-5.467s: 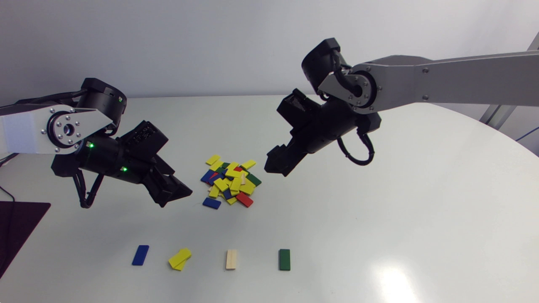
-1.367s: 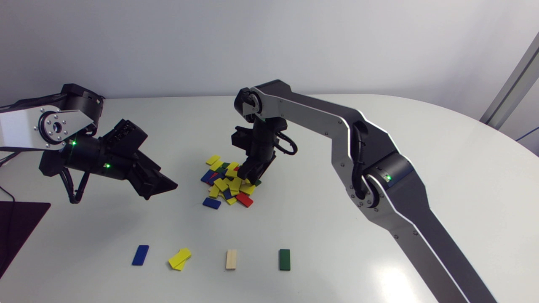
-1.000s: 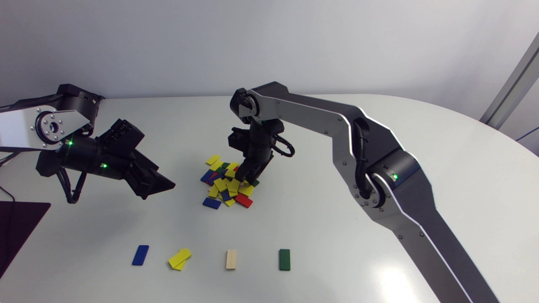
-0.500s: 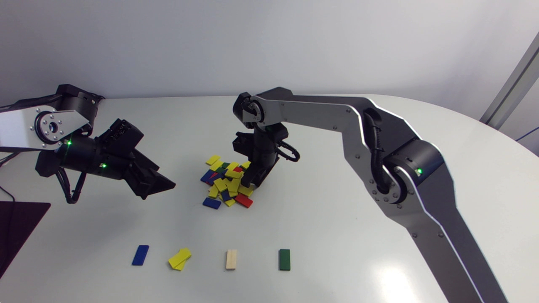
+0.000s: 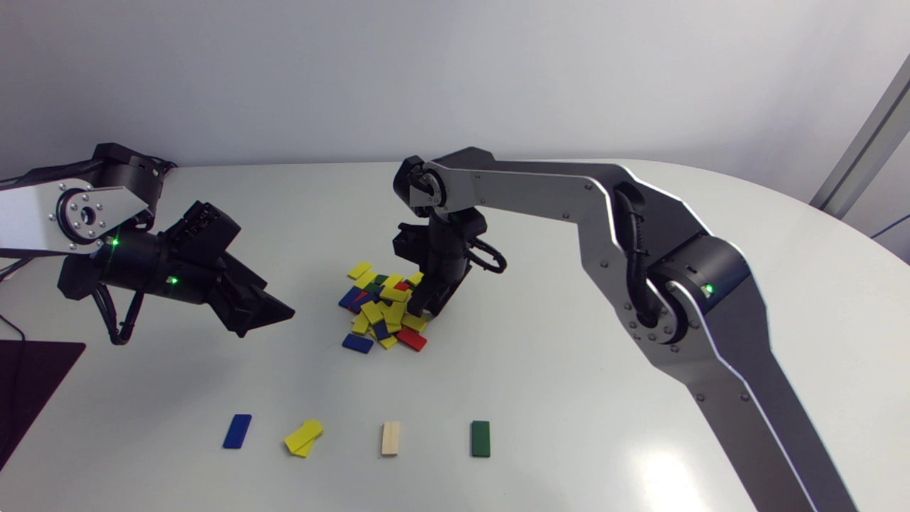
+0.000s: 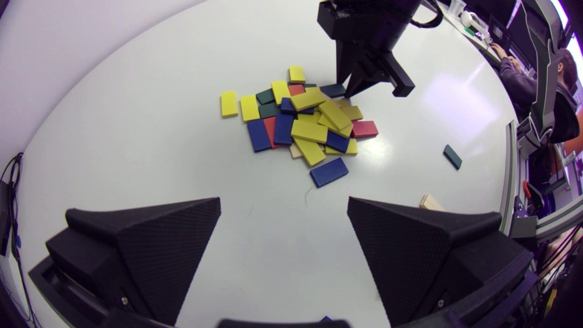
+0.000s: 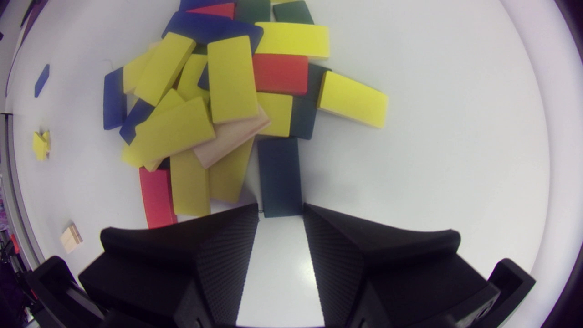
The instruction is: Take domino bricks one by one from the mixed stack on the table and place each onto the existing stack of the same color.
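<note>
The mixed pile (image 5: 384,309) of yellow, blue, red, green and wood bricks lies mid-table. My right gripper (image 5: 423,307) points down at the pile's right edge. In the right wrist view its fingertips clamp both sides of the near end of a dark green brick (image 7: 279,175), so the right gripper (image 7: 281,210) is shut on it. The brick lies flat beside yellow ones. My left gripper (image 5: 274,313) hovers left of the pile, open and empty, and the pile (image 6: 300,118) is ahead of its fingers.
Four sorted stacks line the table's front: blue (image 5: 237,431), yellow (image 5: 303,437) with its top brick askew, wood (image 5: 390,438) and green (image 5: 480,438). A single blue brick (image 5: 357,343) lies at the pile's near-left edge. A dark mat (image 5: 28,384) covers the left corner.
The right arm came down from above onto the pile's right edge. Over the last second it barely moved. The left arm drew back slightly.
</note>
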Robot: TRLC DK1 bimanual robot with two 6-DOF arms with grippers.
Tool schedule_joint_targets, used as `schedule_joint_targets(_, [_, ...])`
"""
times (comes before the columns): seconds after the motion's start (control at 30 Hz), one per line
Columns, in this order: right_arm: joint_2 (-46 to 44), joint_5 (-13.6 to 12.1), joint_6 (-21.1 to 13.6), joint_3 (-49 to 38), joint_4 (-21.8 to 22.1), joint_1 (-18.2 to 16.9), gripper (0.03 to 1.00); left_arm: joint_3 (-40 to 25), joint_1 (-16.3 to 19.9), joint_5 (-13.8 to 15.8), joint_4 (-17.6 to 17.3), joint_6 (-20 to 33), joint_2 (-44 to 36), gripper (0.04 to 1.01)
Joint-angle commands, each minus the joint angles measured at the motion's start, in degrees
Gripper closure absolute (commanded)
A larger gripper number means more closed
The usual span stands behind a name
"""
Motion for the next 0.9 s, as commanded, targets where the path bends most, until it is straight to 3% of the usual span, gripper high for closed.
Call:
schedule_joint_targets(0.0, [1.77, 0.37, -1.55, 1.04, -0.26, -0.02, 0.644, -1.72, 0.41, 0.73, -0.48, 1.62, -0.99, 0.052])
schedule_joint_targets(0.4, [5.28, -0.33, -1.64, 6.75, -2.19, 0.68, 0.616, -1.72, 0.5, 0.73, -0.66, 1.53, -1.43, 0.052])
schedule_joint_targets(0.87, [5.54, -1.12, -1.73, 7.1, -3.16, 0.77, 0.616, -0.93, 0.23, 0.82, -0.66, 1.45, -0.99, 0.052])
